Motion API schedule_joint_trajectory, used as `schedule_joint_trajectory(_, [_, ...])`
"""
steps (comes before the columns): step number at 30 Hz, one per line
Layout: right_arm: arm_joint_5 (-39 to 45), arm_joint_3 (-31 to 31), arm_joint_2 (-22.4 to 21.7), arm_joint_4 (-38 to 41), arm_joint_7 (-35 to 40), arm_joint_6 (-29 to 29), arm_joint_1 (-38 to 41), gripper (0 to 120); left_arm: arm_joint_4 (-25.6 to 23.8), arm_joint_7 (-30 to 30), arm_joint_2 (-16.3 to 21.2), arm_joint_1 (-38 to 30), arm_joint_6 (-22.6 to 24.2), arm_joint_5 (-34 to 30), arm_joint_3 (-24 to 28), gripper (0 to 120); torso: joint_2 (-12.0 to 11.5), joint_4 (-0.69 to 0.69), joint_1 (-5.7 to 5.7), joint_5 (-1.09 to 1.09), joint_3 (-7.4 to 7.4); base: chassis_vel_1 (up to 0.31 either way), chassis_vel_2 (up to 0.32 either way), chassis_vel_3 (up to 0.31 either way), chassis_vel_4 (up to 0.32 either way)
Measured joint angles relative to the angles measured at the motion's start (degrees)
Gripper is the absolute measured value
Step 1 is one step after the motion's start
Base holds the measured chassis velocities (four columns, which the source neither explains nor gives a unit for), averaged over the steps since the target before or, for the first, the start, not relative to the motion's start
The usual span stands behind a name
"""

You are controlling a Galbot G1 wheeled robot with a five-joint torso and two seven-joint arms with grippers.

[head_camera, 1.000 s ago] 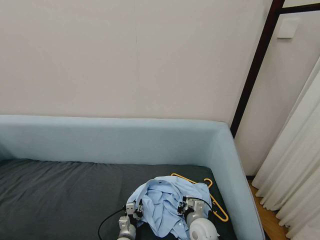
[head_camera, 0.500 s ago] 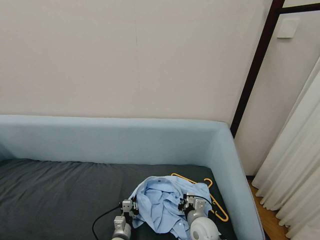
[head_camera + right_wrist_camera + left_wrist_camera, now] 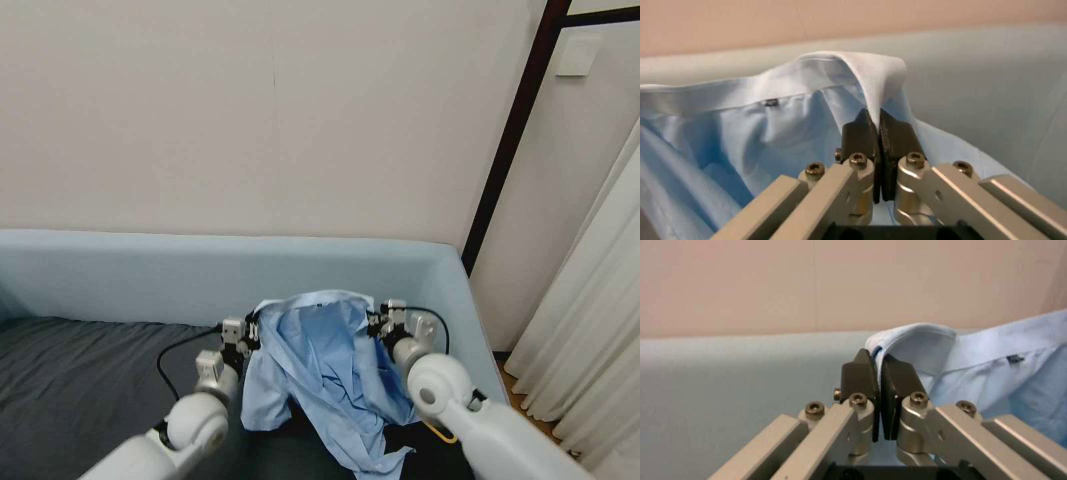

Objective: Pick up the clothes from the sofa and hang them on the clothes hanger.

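Observation:
A light blue shirt [image 3: 325, 370] hangs in the air above the dark sofa seat [image 3: 90, 385], stretched between both grippers at its collar. My left gripper [image 3: 250, 330] is shut on the collar's left end [image 3: 907, 340], and my right gripper [image 3: 378, 318] is shut on the collar's right end [image 3: 873, 80]. The shirt tail dangles down to the seat. A yellow clothes hanger [image 3: 445, 434] lies on the seat behind my right arm, mostly hidden.
The sofa's pale blue backrest [image 3: 150, 275] and right armrest [image 3: 470, 330] enclose the seat. A plain wall rises behind. A dark door frame [image 3: 510, 140] and white curtains [image 3: 590, 350] stand to the right of the sofa.
Both grippers have risen from the seat, lifting the shirt by its collar and spreading it out. The hanger is now largely covered by my right arm.

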Motion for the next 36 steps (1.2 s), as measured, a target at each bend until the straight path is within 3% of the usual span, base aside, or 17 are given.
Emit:
schedule_joint_trajectory(4, [4.36, -1.65, -3.47, -1.55, -1.31, -1.80, 11.41, 0, 2.85, -0.89, -1.01, -15.03, 2.59, -4.11, 9.03, 0, 0.00, -0.01, 0.00, -0.04, 0.00, 0.000, 0.000, 0.000, 0.000])
schedule_joint_trajectory(11, [6.44, -3.52, -3.55, -6.31, -2.79, -2.36, 19.24, 0, 6.10, -1.13, -2.97, -24.28, 3.86, -6.08, 13.07, 0, 0.00, -0.01, 0.01, 0.00, 0.01, 0.000, 0.000, 0.000, 0.000])
schedule_joint_trajectory(14, [7.59, -5.66, -1.65, -13.74, -5.11, -2.53, 27.36, 0, 12.73, -1.11, -6.32, -32.49, 4.14, -6.84, 16.30, 0, -0.01, 0.00, 0.01, 0.01, 0.01, 0.000, 0.000, 0.000, 0.000])
schedule_joint_trajectory(18, [9.39, -6.33, -0.19, -17.34, -5.61, -2.73, 32.38, 0, 17.46, -1.13, -8.86, -36.55, 4.14, -7.35, 16.62, 0, -0.01, 0.03, 0.02, -0.02, 0.02, 0.000, 0.000, 0.000, 0.000])
schedule_joint_trajectory(21, [11.39, -6.35, -0.32, -16.96, -5.73, -3.37, 34.53, 0, 17.22, -1.16, -8.81, -38.28, 4.36, -8.21, 16.37, 0, -0.01, 0.02, 0.02, -0.02, 0.02, 0.000, 0.000, 0.000, 0.000])
schedule_joint_trajectory(27, [16.48, -6.07, -3.19, -9.26, -3.99, -4.67, 35.94, 0, 9.35, -3.91, -4.96, -37.68, 6.86, -9.82, 14.46, 0, 0.00, 0.02, -0.02, -0.02, -0.01, 0.000, 0.000, 0.000, 0.000])
schedule_joint_trajectory(29, [20.62, -4.84, -4.76, -3.10, -1.10, -5.78, 36.29, 0, 3.45, -6.74, -2.67, -36.23, 9.02, -11.37, 11.94, 0, -0.01, 0.02, -0.02, -0.03, -0.01, 0.000, 0.000, 0.000, 0.000])
schedule_joint_trajectory(33, [30.35, -1.69, -9.00, 9.19, 6.09, -5.88, 35.81, 0, -14.15, -11.19, 7.98, -29.83, 10.86, -15.41, 3.35, 0, 0.00, 0.00, -0.02, -0.03, -0.02, 0.000, 0.000, 0.000, 0.000])
schedule_joint_trajectory(34, [30.35, -1.69, -9.00, 9.19, 6.09, -5.88, 35.81, 0, -14.15, -11.19, 7.98, -29.83, 10.86, -15.41, 3.35, 0, 0.00, 0.00, -0.02, -0.03, -0.02, 0.000, 0.000, 0.000, 0.000])
schedule_joint_trajectory(36, [34.18, 0.62, -11.00, 13.74, 7.58, -5.48, 33.60, 0, -21.63, -12.63, 13.80, -23.16, 12.25, -16.86, -4.44, 0, 0.00, 0.04, -0.02, -0.03, -0.02, 0.000, 0.000, 0.000, 0.000])
